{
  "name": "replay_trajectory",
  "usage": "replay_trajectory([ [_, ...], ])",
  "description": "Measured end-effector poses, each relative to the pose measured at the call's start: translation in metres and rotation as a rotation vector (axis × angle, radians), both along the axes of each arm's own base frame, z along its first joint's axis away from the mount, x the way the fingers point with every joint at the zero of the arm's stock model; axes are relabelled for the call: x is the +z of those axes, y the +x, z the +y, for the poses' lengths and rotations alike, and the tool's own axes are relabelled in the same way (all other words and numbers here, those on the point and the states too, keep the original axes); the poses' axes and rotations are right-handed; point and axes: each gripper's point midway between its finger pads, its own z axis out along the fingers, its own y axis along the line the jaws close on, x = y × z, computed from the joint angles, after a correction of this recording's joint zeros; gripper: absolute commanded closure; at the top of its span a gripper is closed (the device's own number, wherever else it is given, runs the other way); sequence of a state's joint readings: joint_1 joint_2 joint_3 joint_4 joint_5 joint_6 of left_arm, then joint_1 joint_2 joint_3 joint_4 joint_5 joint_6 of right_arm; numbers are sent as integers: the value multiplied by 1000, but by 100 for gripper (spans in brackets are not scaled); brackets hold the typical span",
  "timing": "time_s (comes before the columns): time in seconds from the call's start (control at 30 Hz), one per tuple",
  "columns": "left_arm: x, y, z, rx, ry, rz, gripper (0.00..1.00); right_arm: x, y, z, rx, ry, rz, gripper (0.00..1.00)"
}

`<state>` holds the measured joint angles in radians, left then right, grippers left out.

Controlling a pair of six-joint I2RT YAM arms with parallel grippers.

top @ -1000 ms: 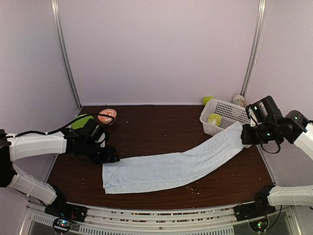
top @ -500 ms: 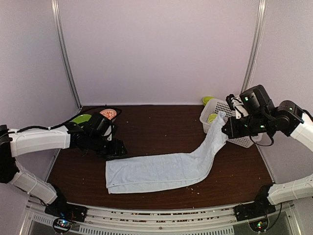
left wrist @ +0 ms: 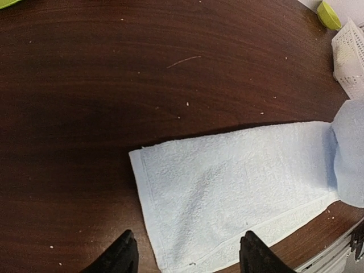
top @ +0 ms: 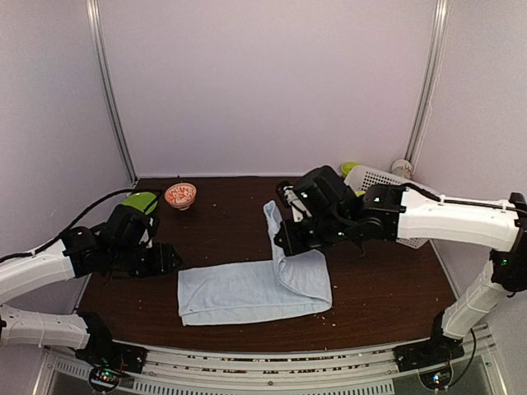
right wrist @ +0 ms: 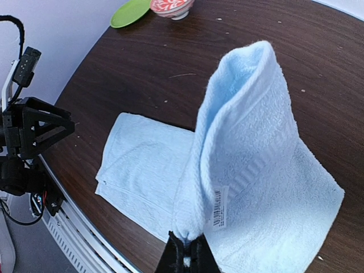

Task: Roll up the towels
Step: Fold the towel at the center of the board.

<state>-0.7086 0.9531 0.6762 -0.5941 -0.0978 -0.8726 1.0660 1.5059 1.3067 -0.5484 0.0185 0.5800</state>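
Right gripper (right wrist: 185, 257) hangs over the middle of the dark brown wooden worktop (top: 230, 216), clamped tight on one end of the long pale blue terry towel (top: 247, 292). That end is lifted so the cloth stands in a folded peak, with a white label showing near the pinch. The towel's other half lies flat on the worktop toward the left, near the front edge. Left gripper (left wrist: 187, 259) sits at the towel's flat left end with its jaws apart, holding nothing. A white plastic mesh basket (top: 387, 178) stands at the far right corner. A lime-green plate (top: 142, 200) and a small red-and-white patterned bowl (top: 180, 195) sit side by side at the far left.
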Motion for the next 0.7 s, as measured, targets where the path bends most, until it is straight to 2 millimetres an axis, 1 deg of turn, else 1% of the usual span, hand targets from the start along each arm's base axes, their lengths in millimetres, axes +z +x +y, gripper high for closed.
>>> replay_trajectory([
  [0.1,2,-4,8,22,4,-10,38,-5,-5,42,59,10,7,100],
  [0.17,1,-7,14,35,11,-12,38,-7,-12,65,97,17,10,100],
  [0.27,-1,-11,21,49,24,-10,37,-13,-18,90,134,22,23,100],
  [0.3,-2,-12,23,55,29,-9,37,-15,-23,95,147,21,27,100],
  [0.37,-3,-13,27,63,38,-9,37,-21,-26,103,158,16,42,100],
  [0.57,-7,-16,33,76,66,-2,37,-37,-23,120,154,-2,75,100],
  [0.7,-10,-17,35,79,73,3,37,-49,-21,125,135,-22,104,100],
])
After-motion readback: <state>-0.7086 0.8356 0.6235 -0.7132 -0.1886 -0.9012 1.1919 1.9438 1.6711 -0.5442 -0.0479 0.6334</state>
